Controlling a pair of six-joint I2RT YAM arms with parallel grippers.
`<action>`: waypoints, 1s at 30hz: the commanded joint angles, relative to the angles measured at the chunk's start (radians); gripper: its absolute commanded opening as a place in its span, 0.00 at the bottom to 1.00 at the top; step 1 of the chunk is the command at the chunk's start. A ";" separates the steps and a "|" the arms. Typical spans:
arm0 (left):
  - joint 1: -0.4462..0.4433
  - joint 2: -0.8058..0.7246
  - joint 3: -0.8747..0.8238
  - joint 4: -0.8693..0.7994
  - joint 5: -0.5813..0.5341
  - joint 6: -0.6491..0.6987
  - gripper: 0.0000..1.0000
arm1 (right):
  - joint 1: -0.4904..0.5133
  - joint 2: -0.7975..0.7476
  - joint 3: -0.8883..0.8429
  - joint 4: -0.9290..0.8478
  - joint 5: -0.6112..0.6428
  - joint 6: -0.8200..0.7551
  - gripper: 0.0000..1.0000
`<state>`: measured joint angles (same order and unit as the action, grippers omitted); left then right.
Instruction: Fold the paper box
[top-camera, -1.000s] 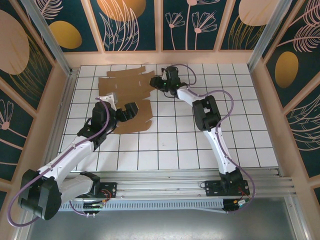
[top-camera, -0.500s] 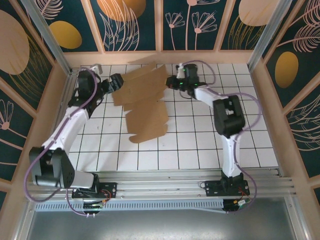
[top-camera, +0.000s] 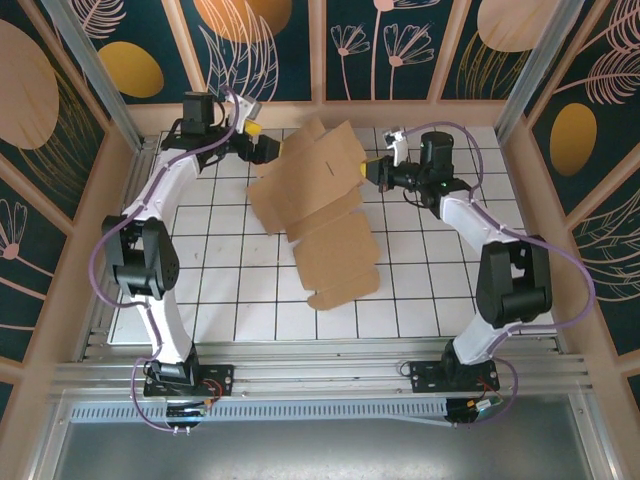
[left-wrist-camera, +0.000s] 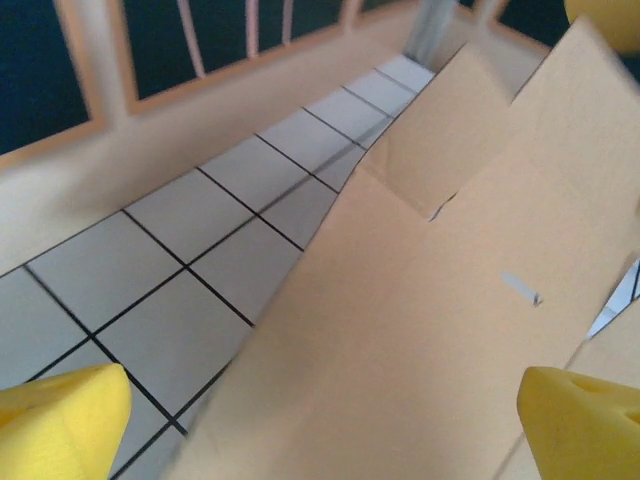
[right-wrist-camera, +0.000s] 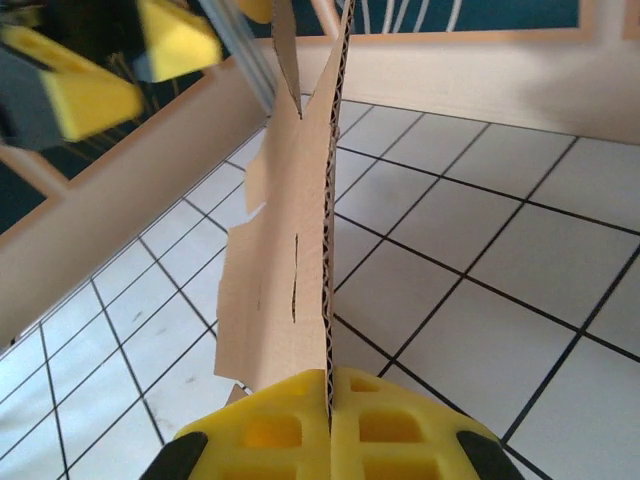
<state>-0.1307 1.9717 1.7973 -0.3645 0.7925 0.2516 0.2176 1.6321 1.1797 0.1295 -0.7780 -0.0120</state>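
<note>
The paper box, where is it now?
In the top view, the paper box is at far centre, between the left pincer and the right pincer, which clamps its edge.

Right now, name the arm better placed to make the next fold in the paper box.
Left, probably. The right hand is clamped on one edge of the paper box, so it seems best kept as the anchor. The left hand is open at the opposite edge, free to work a flap.
</note>
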 joint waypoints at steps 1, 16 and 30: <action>0.002 0.093 0.108 -0.202 0.127 0.305 0.99 | 0.004 -0.073 -0.014 0.000 -0.043 -0.078 0.00; 0.002 0.101 0.059 -0.227 0.182 0.252 0.47 | 0.023 -0.076 -0.008 0.000 0.015 -0.071 0.00; -0.120 -0.094 -0.113 0.051 -0.443 0.207 0.02 | 0.092 0.003 0.018 0.078 0.419 0.212 0.26</action>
<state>-0.1982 1.9354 1.6993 -0.4316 0.6559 0.4320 0.3004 1.6062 1.1770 0.1844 -0.5518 0.0372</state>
